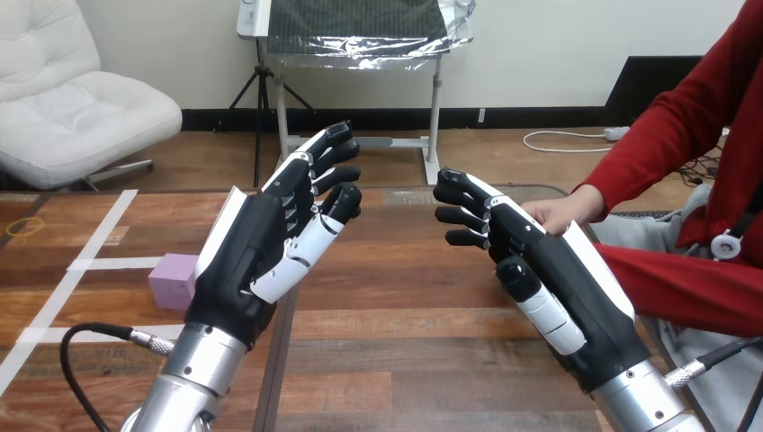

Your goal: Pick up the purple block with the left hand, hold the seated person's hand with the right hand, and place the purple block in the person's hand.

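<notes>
In the head view the left hand (261, 247) is raised over the table (387, 315), palm turned inward, fingers straight and loosely spread, holding nothing. The block (171, 279) sits on the table just to the outer, left side of that hand and lower than it. Its right part is hidden behind the palm, so I cannot tell whether the two touch. The left hand is plainly the nearer one, and reaching the block looks to call for a short move down and leftward. What shows of the block looks near cubic, with no clear long axis, and its faces sit roughly square to the tape (99, 264) beside it. The right hand (549, 270) is also raised, palm inward, fingers relaxed and slightly bent, empty. The person's hand (562, 211) is just behind its knuckles at the table's right side, pointing toward the view's left, the red-sleeved forearm running up to the right. No robot finger curls round it, and contact cannot be told.
</notes>
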You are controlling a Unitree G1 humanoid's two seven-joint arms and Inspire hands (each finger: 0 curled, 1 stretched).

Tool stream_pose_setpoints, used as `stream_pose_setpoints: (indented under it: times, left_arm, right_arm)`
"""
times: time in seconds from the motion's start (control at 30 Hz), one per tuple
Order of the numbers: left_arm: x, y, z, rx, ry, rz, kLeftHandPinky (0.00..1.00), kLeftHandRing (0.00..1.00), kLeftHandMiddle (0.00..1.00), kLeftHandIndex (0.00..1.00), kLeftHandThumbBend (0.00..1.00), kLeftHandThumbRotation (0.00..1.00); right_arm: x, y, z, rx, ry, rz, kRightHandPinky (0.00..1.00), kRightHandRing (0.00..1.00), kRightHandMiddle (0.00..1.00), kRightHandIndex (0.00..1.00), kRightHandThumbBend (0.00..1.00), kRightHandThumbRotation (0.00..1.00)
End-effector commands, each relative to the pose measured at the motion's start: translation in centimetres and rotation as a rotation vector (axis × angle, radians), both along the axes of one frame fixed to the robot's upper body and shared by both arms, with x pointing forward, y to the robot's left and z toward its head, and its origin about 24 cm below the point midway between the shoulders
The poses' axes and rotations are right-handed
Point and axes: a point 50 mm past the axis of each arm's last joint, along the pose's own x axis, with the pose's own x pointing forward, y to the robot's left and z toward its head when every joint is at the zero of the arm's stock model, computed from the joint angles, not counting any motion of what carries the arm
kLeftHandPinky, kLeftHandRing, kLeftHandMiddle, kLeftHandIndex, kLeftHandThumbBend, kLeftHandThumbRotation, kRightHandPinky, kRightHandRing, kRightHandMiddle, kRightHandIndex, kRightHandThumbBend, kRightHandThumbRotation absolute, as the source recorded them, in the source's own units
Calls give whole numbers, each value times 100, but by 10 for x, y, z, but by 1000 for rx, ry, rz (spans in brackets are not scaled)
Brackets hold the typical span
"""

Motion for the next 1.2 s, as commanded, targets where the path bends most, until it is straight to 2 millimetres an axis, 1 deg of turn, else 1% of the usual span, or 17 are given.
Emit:
stream_pose_setpoints:
  times: [0.0, 0.4, 0.63, 0.73, 0.83, 1.03, 1.17]
  left_arm:
    - [7, -3, 16, 9, -71, -13, 71, 84, 88, 89, 52, 67]
    - [8, -2, 15, 38, -74, -4, 71, 85, 88, 89, 53, 66]
    - [14, 3, 14, 148, -133, 50, 69, 84, 87, 87, 45, 63]
    - [18, 6, 13, 182, -147, 71, 67, 82, 86, 85, 47, 60]
    - [23, 9, 11, 200, -147, 80, 66, 82, 86, 84, 49, 59]
    - [33, 16, 10, 266, -145, 103, 68, 83, 86, 85, 56, 57]
    - [41, 20, 11, 304, -153, 115, 69, 84, 87, 85, 57, 57]
  right_arm:
    - [4, 0, 17, 3, -76, 8, 83, 87, 90, 92, 93, 100]
    - [4, -1, 17, -1, -71, 7, 83, 88, 90, 91, 95, 100]
    - [4, -1, 17, -3, -68, 4, 83, 88, 90, 91, 96, 100]
    - [4, -1, 17, -6, -68, 4, 83, 88, 90, 91, 96, 100]
    - [4, -1, 18, -6, -68, 5, 83, 88, 90, 91, 96, 100]
    - [4, -2, 17, -5, -66, 7, 83, 88, 91, 91, 96, 100]
    - [4, -2, 16, -8, -66, 7, 83, 88, 91, 91, 96, 100]
